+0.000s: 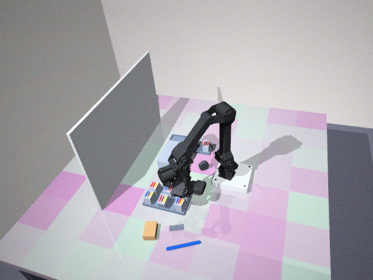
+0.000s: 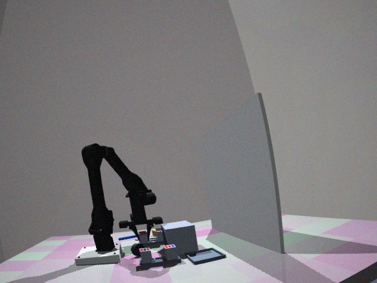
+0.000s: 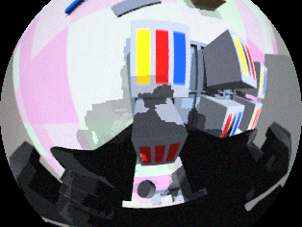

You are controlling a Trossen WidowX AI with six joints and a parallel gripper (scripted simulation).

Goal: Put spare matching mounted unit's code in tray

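Clenched, it seems through the murky wrist view, gripper (image 3: 159,106) on the red-striped spare (image 3: 158,149) between the jaws, well apart from the tray (image 2: 218,250); risk of slipping from a shallow grip, or snagging the neighbour (image 3: 160,55) just ahead.

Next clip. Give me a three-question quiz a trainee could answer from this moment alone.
1. True or false: the gripper is closed on a red-striped spare in the rack.
2. Fill in: in the wrist view, the stripes on the spare ahead read, left to right, ___, ___, ___.
3. The tray holds: A nothing; B one spare; C the blue stick.

Key: 1 true; 2 yellow, red, blue; 3 A.
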